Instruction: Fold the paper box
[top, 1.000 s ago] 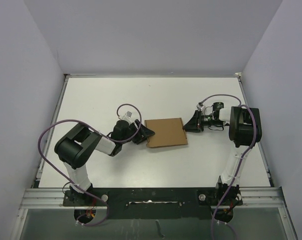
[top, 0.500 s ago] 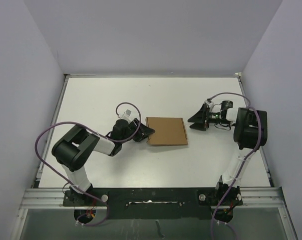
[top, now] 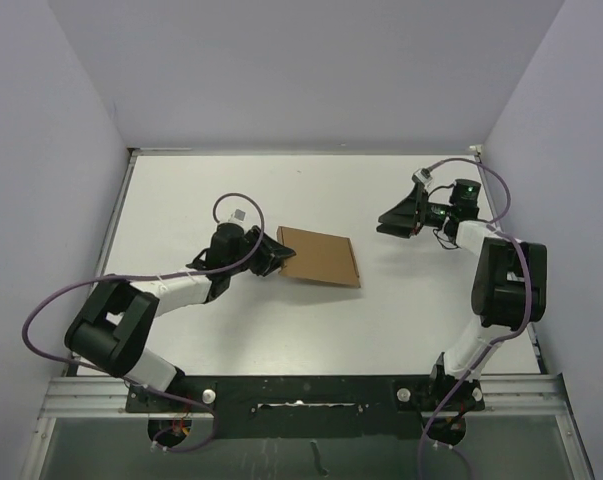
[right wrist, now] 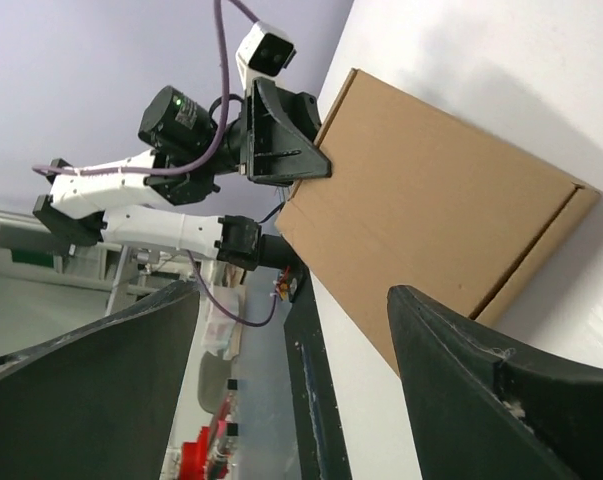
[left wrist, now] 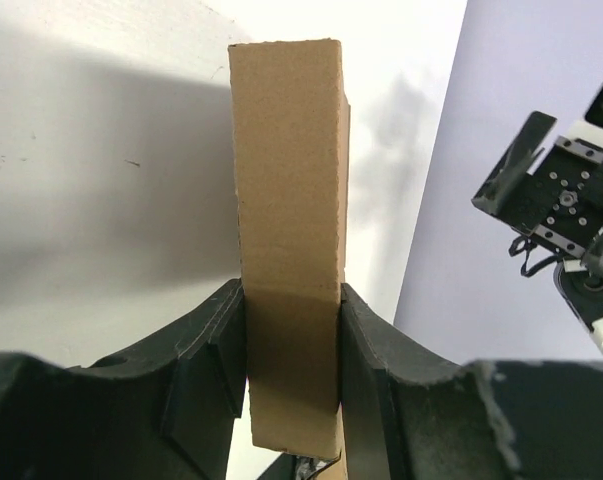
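Probably light, easily creased paper box, left edge pinched between left jaws; right jaws wide, well right of it; best held by edges

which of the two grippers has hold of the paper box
The left gripper: its fingers clamp the paper box by one edge. The right gripper is open and apart from the box.

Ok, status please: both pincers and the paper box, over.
Left pincer shut on paper box, at its left edge. Right pincer open, apart from the box. Nothing seen in the way.
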Controlling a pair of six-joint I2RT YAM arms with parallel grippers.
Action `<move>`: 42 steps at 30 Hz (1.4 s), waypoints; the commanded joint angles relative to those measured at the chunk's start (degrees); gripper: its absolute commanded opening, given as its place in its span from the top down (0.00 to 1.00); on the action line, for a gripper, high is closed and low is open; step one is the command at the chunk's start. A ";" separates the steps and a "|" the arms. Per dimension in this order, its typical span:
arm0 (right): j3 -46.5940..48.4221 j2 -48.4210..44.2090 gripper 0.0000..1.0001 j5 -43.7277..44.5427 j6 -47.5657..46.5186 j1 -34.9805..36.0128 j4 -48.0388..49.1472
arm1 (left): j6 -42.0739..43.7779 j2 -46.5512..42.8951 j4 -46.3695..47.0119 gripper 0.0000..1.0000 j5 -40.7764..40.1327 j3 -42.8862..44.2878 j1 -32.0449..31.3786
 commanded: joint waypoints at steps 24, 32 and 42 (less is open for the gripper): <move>16.71 -15.20 0.06 9.07 -117.64 20.82 -79.09 | -2.50 -10.99 -19.89 0.78 4.93 9.17 5.88; -0.50 -31.34 0.02 46.04 -92.07 34.75 -38.55 | -7.24 -10.47 -21.30 0.78 4.70 10.95 6.70; -9.65 -29.03 0.01 74.43 -90.09 50.30 -21.67 | -14.63 -12.02 -24.28 0.78 0.83 10.58 6.80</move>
